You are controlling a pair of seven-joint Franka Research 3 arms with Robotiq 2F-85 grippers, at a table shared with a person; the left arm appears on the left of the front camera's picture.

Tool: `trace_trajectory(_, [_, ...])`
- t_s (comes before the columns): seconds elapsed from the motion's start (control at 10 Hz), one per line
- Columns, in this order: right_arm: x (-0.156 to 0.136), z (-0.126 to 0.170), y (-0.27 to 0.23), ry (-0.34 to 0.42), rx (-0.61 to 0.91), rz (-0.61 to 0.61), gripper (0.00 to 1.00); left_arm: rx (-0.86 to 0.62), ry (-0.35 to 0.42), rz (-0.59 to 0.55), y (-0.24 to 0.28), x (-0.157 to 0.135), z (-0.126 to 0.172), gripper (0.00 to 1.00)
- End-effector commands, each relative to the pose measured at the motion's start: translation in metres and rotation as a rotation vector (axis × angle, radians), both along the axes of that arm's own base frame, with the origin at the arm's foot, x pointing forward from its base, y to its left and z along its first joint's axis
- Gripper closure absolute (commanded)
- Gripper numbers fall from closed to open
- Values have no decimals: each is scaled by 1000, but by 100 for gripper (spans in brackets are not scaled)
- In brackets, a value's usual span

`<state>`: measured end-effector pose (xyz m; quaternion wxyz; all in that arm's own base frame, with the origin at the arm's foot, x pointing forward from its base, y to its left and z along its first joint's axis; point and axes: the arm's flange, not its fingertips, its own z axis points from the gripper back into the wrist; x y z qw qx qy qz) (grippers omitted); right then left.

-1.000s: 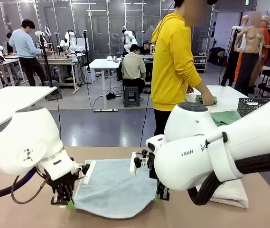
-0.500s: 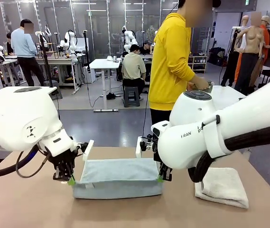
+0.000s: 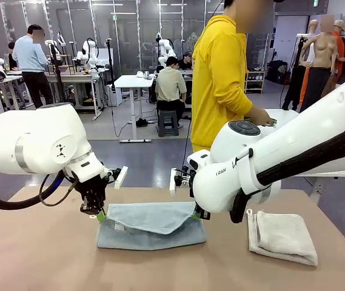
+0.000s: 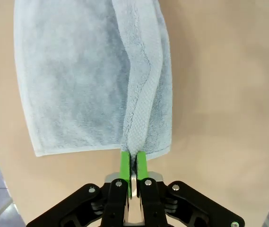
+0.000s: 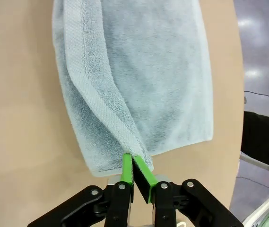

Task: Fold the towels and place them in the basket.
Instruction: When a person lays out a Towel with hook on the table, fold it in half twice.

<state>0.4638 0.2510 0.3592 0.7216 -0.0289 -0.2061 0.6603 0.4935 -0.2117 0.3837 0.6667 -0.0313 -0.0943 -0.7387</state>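
The pale blue-grey towel (image 3: 151,227) lies mid-table, its upper layer folded over and lifted at both far corners. My left gripper (image 3: 101,214) is shut on its left corner. At the opposite corner my right gripper (image 3: 197,213) is likewise shut. In the left wrist view the green fingertips (image 4: 125,163) of that gripper (image 4: 133,161) pinch the towel's (image 4: 77,71) hem. The right wrist view shows the right gripper (image 5: 136,171) clamping a raised fold of the towel (image 5: 143,71). The cream-white towel (image 3: 282,236) rests folded on the table to the right. The basket is out of view.
A person in a yellow hoodie (image 3: 224,79) stands at the far side, hands over a white table (image 3: 293,124) behind. The tan tabletop (image 3: 39,260) lies bare left and in front of the towel.
Both grippers carried the towel's near edge up and away from me, laying it over the far half. The towel now looks shorter and doubled. The person's hand has shifted on the white table.
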Motion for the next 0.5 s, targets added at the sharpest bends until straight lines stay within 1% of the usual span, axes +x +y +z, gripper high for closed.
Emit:
trace_trajectory(0.0, [9,-6,-8,0,22,13,95,42,20,-8,0,15,2,93])
trace_trajectory(0.1, [0,0,0,0,0,0,95,0,0,0,0,0,0,93])
trace_trajectory(0.4, [0,0,0,0,0,0,95,0,0,0,0,0,0,93])
